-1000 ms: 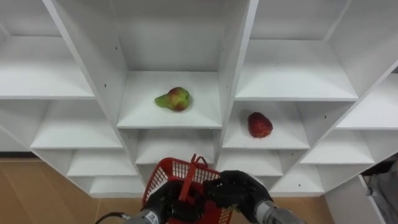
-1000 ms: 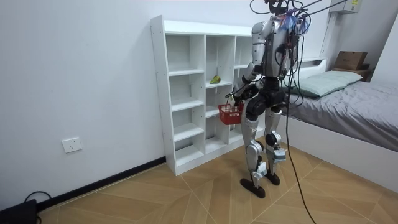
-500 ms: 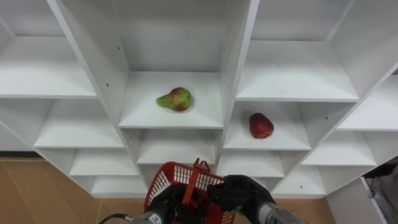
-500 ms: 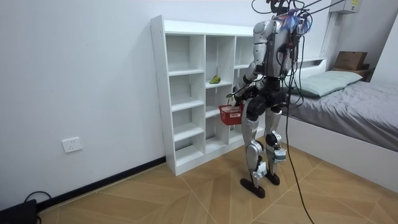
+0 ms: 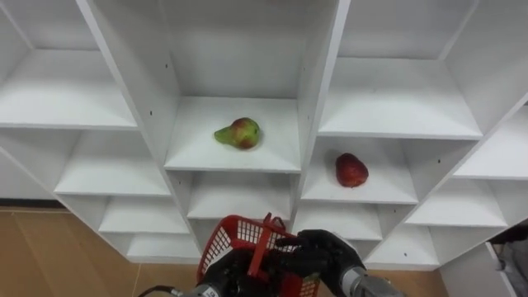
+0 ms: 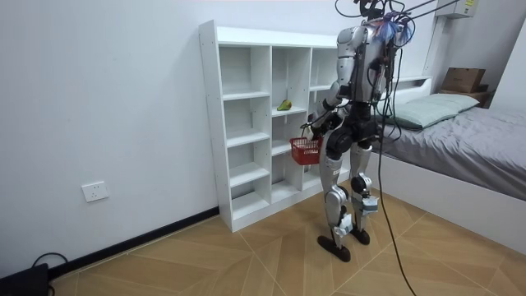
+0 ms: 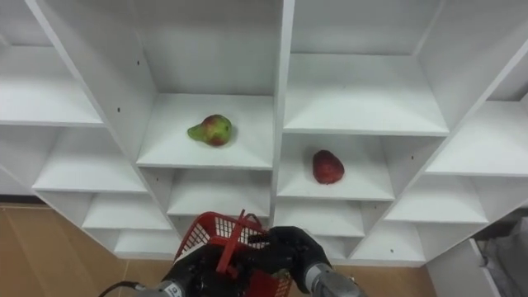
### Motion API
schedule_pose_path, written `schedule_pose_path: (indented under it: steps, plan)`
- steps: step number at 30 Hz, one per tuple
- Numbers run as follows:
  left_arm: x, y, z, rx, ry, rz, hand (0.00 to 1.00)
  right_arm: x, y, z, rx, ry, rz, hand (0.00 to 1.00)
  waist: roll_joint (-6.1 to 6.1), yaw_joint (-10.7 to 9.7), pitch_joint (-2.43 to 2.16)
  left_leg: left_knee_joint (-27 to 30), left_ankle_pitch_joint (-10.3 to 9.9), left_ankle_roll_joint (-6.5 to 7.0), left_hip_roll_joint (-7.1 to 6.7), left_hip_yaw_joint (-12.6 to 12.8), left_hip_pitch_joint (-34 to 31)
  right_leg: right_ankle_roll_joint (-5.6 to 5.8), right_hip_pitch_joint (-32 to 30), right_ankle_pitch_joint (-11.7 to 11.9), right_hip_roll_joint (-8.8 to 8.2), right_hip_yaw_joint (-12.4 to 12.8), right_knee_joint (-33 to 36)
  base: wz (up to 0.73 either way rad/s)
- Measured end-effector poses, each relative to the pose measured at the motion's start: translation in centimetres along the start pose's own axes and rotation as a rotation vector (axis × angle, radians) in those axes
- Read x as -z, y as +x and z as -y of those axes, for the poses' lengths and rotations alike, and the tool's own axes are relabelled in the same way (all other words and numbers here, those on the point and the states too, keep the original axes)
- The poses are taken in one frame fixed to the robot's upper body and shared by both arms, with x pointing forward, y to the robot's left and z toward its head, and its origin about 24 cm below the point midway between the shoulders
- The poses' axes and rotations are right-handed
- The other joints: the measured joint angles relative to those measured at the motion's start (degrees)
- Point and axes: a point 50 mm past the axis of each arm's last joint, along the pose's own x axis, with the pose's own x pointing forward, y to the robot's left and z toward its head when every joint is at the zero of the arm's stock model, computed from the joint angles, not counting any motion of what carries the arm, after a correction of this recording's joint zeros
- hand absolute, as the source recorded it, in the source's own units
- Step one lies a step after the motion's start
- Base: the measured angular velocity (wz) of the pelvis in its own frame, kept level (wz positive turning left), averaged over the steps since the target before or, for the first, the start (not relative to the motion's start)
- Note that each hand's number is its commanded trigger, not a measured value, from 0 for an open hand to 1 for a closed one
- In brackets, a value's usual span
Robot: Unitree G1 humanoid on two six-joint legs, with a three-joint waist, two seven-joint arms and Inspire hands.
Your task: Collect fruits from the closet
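A green-and-red pear (image 5: 238, 133) lies in the closet's middle compartment. One shelf lower, in the compartment to its right, lies a red fruit (image 5: 351, 170). Below them I hold a red mesh basket (image 5: 233, 240) in front of the shelves. My left hand (image 5: 227, 274) is curled round its upright handle. Beside it, my right hand (image 5: 323, 252) is curled round a green fruit over the basket. What is inside the basket is hidden. In the room view I stand facing the closet (image 6: 246, 123), with the basket (image 6: 305, 150) at hip height.
The white closet (image 5: 318, 91) has open compartments in several rows; the others hold nothing. Wooden floor (image 5: 49, 256) lies below it. A bed (image 6: 460, 140) stands behind me at the room view's right.
The eye view has shifted slightly, so the shelves sit a little lower and further right. My left hand stays on the basket, my right holds a fruit over it, and the fruits on the shelves have not moved.
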Motion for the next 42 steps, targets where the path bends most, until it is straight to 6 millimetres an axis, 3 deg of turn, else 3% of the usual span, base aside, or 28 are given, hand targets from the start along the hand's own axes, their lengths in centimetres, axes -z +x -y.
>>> schedule_pose_path:
  steps: [5,42]
  plan:
    - [0.05,0.00,0.01,0.001,-0.001,-0.005,1.00,-0.01,0.02,-0.07,-0.002,0.002,0.001,0.00,-0.43,0.0,0.25,0.2,0.0,0.00,-0.01,-0.1,-0.1,0.01,0.1,0.0,-0.02,0.0,0.0,0.00]
    - [0.12,-0.01,0.03,0.010,-0.005,-0.010,1.00,-0.13,0.05,-0.04,-0.008,0.002,0.004,0.00,-0.47,-0.1,0.17,0.3,0.0,0.04,-0.03,-1.2,-0.2,0.08,0.8,0.0,-0.24,-1.3,0.0,0.01]
